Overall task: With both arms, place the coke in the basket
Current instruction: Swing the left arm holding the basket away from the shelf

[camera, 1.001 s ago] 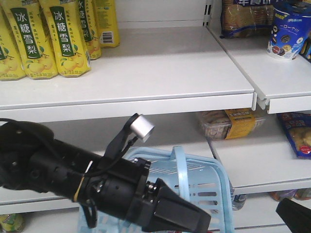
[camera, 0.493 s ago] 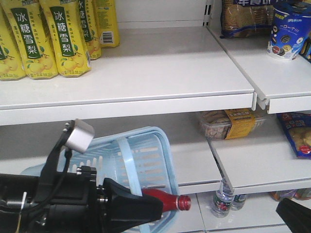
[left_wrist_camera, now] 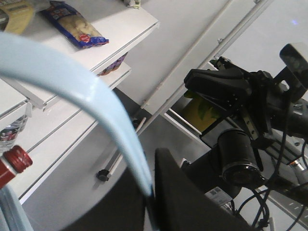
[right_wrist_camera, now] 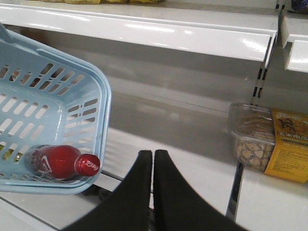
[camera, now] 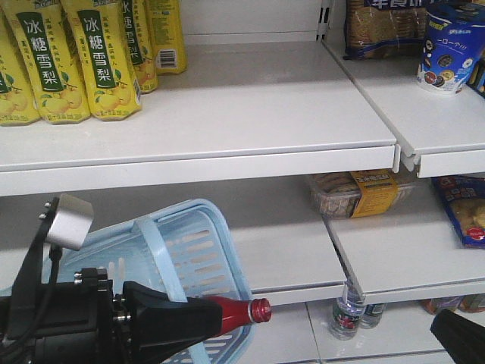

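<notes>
The light-blue basket (camera: 193, 250) hangs tilted in front of the lower shelf, and my left gripper (left_wrist_camera: 151, 193) is shut on its thin handle (left_wrist_camera: 91, 91). In the front view that gripper (camera: 178, 322) is the black wedge at the bottom left. The red coke (right_wrist_camera: 60, 162) lies on its side in the basket's low corner, its cap (camera: 260, 309) poking over the rim. My right gripper (right_wrist_camera: 153, 154) is shut with nothing in it, a little to the right of the basket (right_wrist_camera: 57, 96) and clear of it.
Yellow drink bottles (camera: 98, 61) stand at the left of the upper white shelf (camera: 265, 106). A snack box (right_wrist_camera: 267, 144) lies on the lower shelf to the right, with snack bags (camera: 462, 208) beyond. Water bottles (camera: 345, 311) stand below.
My left arm has swung left, carrying the basket left and tipping it more. The coke shows in the basket and has shifted left with it.
</notes>
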Robot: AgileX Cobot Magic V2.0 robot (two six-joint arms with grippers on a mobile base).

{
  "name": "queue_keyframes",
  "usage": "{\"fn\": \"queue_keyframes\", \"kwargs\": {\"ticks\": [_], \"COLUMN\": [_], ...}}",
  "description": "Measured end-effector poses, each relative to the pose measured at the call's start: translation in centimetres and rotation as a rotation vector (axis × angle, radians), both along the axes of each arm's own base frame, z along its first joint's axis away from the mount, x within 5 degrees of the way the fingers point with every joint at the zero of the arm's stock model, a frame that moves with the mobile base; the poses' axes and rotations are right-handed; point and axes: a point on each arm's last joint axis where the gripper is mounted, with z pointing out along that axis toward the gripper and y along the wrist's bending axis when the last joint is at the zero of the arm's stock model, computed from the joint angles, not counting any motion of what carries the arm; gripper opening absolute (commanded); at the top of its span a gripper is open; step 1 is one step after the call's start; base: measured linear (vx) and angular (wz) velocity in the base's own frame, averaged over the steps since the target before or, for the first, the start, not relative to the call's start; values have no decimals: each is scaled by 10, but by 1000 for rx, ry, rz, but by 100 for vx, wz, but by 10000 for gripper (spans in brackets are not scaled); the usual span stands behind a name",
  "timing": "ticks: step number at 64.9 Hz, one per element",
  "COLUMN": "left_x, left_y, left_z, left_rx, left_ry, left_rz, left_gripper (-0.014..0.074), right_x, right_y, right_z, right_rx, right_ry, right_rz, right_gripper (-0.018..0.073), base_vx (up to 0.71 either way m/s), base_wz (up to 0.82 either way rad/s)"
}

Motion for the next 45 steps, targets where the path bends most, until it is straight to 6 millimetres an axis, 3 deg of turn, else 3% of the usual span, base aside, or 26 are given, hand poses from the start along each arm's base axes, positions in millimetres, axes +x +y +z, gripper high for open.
{"fn": "queue_keyframes", "kwargs": {"ticks": [17,30,45], "left_x": [1,9,15], "left_y": [0,7,18], "left_z": [-1,-12,-30], "left_rx": [-29,-42,62], "left_ry": [-46,-168,-290], "left_rz": [9,124,229], "left_gripper": [-5,-5,-5], "right_x": [0,0,0], "right_y": [0,0,0], "right_z": [0,0,0], "right_rx": [0,0,0], "right_ry": [0,0,0], "right_rz": [0,0,0], "right_gripper": [-5,-5,-5], "base_vx": [0,0,0], "base_wz": [0,0,0]}}
